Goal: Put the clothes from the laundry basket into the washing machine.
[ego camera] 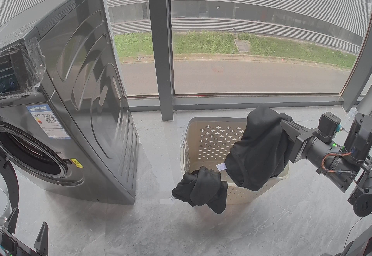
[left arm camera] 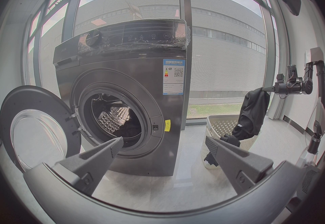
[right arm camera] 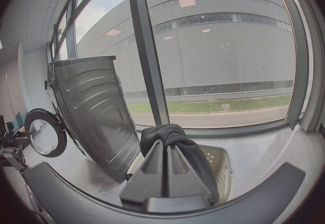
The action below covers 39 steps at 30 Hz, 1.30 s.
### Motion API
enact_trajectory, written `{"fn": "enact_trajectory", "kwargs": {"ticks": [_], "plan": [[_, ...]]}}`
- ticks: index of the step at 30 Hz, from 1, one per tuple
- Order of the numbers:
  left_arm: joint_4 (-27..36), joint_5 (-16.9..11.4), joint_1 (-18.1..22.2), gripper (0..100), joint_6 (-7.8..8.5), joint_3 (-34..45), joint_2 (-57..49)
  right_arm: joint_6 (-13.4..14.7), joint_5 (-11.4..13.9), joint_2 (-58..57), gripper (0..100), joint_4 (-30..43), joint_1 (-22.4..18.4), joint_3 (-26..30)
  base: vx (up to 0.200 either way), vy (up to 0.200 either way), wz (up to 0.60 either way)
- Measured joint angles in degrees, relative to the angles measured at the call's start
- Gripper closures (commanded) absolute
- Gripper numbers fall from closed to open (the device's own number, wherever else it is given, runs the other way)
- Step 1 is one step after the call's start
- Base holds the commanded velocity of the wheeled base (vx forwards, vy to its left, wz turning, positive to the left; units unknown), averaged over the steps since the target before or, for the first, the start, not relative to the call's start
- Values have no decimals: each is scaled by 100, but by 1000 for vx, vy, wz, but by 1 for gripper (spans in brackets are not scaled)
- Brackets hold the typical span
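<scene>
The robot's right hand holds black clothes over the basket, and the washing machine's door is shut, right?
No, the door is open, as the left wrist view shows. The right gripper does hold black clothes over the basket.

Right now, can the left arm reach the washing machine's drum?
Probably yes: the door is swung open, the drum opening looks unblocked, and the left tool, open and empty, faces it.

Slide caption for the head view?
Right gripper holds a black garment over the beige laundry basket beside the washing machine.
</scene>
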Motion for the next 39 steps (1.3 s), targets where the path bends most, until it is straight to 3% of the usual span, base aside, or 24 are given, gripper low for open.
{"fn": "enact_trajectory", "kwargs": {"ticks": [5,8,19,23,27,33,39], "plan": [[-2,2,-2,0,-33,0,0,-27,-266,-151,100,16,215,13,-200,0,0],[-2,10,-2,0,-41,0,0,-27,-301,-193,100,11,291,30,-200,0,0],[-2,5,-4,0,-39,0,0,34,-189,-422,100,-80,451,183,-200,0,0],[-2,5,-4,0,-41,0,0,124,22,-460,100,-85,462,199,-200,0,0],[2,2,-4,0,-50,0,0,116,11,-472,100,-83,496,204,-200,0,0],[2,0,-2,0,-35,0,0,102,7,-556,100,-15,514,218,0,0,0],[5,2,-9,0,-60,0,0,99,0,-629,100,0,496,288,0,200,0]]}}
